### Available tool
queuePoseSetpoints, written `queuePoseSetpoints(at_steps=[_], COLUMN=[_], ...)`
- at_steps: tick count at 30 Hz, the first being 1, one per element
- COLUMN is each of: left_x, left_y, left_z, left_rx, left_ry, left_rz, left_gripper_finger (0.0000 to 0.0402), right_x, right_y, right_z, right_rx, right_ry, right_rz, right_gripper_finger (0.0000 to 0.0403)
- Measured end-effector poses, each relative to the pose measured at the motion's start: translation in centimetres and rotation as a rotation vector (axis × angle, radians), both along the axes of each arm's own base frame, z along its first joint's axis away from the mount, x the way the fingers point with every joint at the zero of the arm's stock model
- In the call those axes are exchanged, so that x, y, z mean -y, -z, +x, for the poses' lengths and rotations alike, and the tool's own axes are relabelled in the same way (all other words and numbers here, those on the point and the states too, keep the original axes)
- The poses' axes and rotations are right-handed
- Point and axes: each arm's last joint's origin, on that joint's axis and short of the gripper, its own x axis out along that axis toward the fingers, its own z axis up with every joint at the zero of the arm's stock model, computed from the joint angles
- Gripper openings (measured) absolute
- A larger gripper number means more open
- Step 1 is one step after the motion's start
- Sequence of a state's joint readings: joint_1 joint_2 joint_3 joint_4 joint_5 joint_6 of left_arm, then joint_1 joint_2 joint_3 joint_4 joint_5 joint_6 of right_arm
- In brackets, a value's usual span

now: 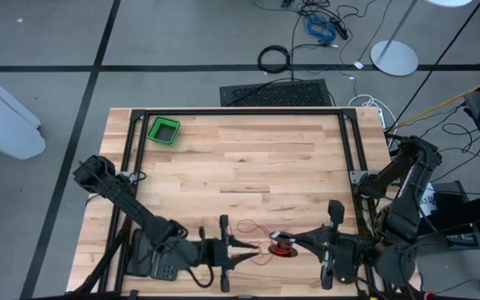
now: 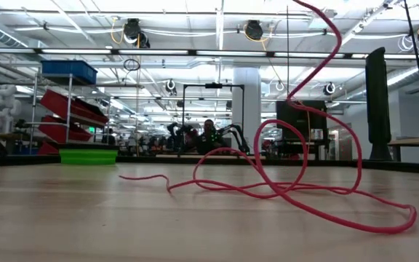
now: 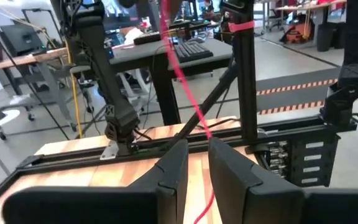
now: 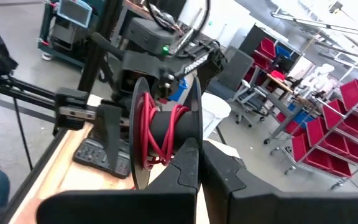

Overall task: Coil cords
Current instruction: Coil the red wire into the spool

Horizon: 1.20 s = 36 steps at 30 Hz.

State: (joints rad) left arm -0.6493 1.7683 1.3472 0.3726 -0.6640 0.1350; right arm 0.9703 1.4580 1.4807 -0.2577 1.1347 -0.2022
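A thin red cord lies in loose loops on the wooden table near its front edge, and one strand rises out of the top of the low view. Part of it is wound on a small black spool, also in the high view. My right gripper is shut on the spool. My left gripper faces it from the left, fingers nearly together with the cord running between them. Neither gripper shows in the low view. My left gripper has the red cord between its two fingers, coming level from the table's left. The cord runs in a fairly straight line away from the fingertips and upward. The fingers hide the place of contact. My right gripper pinches the rim of the spool's nearer flange between its two fingers, coming level from the table's right. The spool stands on edge, its red windings showing between the two flanges. It is lifted clear of the table.
A green bin stands at the table's far left corner, also in the low view. A black frame borders the table. A black cable hoop and a dark mat lie on the floor beyond.
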Motion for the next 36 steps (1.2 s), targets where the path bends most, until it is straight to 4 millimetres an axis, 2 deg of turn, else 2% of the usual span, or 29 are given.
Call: queuePoseSetpoints(at_steps=[4, 9, 15, 30, 36], left_x=[-0.3, 0.1, -0.1, -0.3, 0.2], left_y=[0.4, 1.7, 3.3, 3.2, 3.2], left_z=[0.4, 1.0, 1.9, 2.0, 1.5], left_rx=[-0.016, -0.048, -0.080, -0.077, -0.074], left_ry=[0.014, 0.028, 0.012, -0.013, -0.068], left_rz=[-0.015, 0.008, 0.029, 0.039, 0.112], left_gripper_finger=[0.0071, 0.0071, 0.0071, 0.0071, 0.0071], right_x=[-0.3, -0.3, -0.3, -0.3, -0.3], right_y=[0.0, -0.1, -0.1, -0.1, -0.1], right_z=[-0.4, -0.8, -0.9, -0.9, -0.9], right_rx=[0.002, 0.014, 0.014, 0.013, 0.012], right_ry=[-0.004, 0.062, 0.061, 0.061, 0.061], right_rz=[-0.003, -0.034, -0.035, -0.040, -0.041], right_gripper_finger=[0.0000, 0.0000, 0.0000, 0.0000, 0.0000])
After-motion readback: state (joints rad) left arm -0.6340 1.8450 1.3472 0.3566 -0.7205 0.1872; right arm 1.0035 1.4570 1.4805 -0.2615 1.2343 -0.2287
